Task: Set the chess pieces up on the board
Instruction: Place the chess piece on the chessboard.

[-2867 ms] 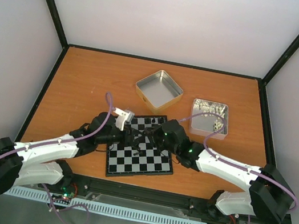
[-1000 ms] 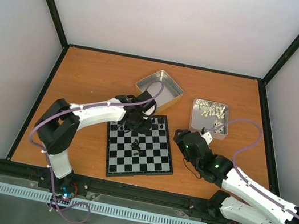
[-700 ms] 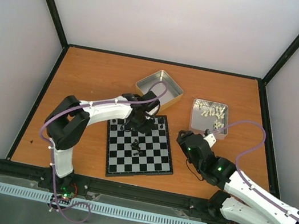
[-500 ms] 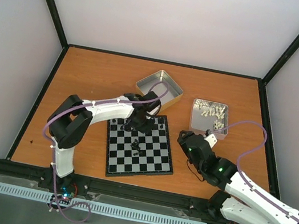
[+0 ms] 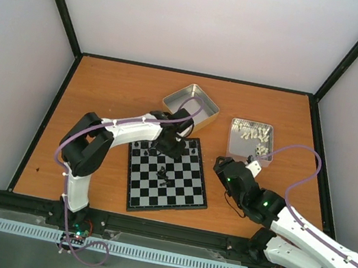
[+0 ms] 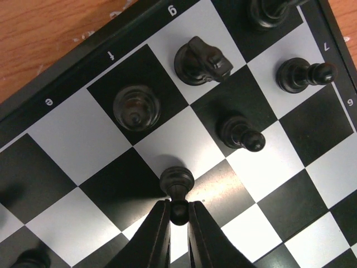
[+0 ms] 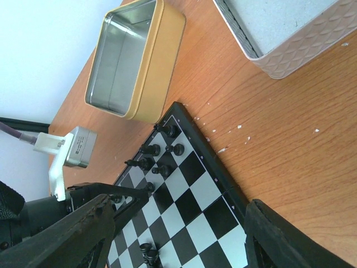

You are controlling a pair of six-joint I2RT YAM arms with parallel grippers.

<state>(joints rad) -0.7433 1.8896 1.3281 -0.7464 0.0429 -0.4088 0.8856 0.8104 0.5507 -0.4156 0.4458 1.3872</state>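
The jaws of the left gripper (image 6: 178, 211) are pinching the head of a black pawn (image 6: 177, 180), closing almost together on it. The pawn is standing upright where a light and a dark square meet on the board (image 6: 83, 134), two rows in from the lettered rim; whether its foot is resting on the surface cannot be told. Just past it, other black chess pieces (image 6: 241, 134) are lining the far rows: a round-topped piece (image 6: 136, 107) on the dark f square, a knight (image 6: 202, 60) on the light g square, and a second pawn (image 6: 304, 73) standing upright near the numbered edge. A few more pieces are sitting near the middle of the board. The jaws of the right gripper (image 7: 195, 212) are hanging spread wide with nothing between them, off the board's right side above the orange tabletop (image 5: 103, 93). Beyond the board's far edge a gold tin (image 5: 191, 105) is lying open, and to its right a silver tin (image 5: 249, 158) is holding pale pieces (image 5: 252, 130).
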